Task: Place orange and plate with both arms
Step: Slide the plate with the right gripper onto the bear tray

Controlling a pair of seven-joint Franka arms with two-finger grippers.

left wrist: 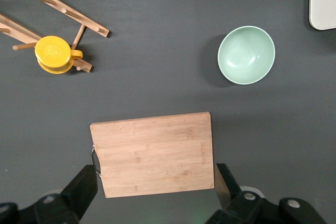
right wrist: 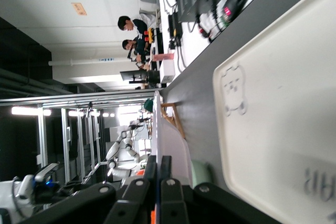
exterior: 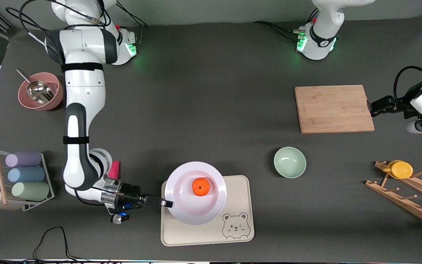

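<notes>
The white plate lies over the cream bear tray, at the tray's end toward the right arm. The orange sits in the plate's centre. My right gripper is shut on the plate's rim at the edge toward the right arm's end. In the right wrist view its fingers pinch the thin plate edge, with the tray beside it. My left gripper is open and empty, up at the edge of the wooden cutting board. Its fingers straddle the board in the left wrist view.
A pale green bowl stands between tray and board. A wooden rack with a yellow cup is at the left arm's end. A pink bowl with a metal scoop, a rack of pastel cups and a pink item are at the right arm's end.
</notes>
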